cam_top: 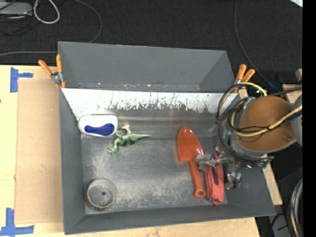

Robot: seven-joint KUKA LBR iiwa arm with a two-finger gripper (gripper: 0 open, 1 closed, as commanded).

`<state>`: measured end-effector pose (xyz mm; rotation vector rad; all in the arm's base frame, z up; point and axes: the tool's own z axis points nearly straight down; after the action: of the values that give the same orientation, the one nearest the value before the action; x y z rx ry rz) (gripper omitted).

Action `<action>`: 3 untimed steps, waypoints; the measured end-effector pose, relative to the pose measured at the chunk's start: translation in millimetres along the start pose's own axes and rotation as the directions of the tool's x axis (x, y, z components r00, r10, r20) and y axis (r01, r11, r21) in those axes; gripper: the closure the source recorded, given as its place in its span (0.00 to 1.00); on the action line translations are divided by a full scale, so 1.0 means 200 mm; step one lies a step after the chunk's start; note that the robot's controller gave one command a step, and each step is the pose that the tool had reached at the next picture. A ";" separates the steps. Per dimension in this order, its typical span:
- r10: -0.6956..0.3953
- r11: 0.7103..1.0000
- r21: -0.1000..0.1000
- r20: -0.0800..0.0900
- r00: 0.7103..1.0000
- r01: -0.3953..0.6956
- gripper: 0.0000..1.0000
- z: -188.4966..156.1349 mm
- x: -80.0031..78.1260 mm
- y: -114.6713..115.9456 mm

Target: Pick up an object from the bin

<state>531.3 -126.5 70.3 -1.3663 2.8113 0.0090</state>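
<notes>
The gripper [220,173] hangs low in the right part of the grey bin [148,68], below the arm's brown cover and looped cables. It is over a dark red strip [215,190] that lies just beside the handle of an orange scoop [189,149]. Well apart, at the left, a white and blue case [98,125] rests near the back wall, with a green toy lizard [126,141] just beside it. A round grey metal lid [102,193] lies in the front left corner.
</notes>
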 end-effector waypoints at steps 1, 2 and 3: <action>-0.142 0.990 0.023 0.011 0.990 0.142 1.00 -0.03 0.05 0.07; -0.141 0.990 0.023 0.012 0.990 0.141 1.00 -0.03 0.05 0.07; -0.138 0.990 0.019 0.008 0.990 0.138 1.00 -0.08 0.06 0.08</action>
<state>512.3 -126.0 86.7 -1.5495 2.6953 -0.0116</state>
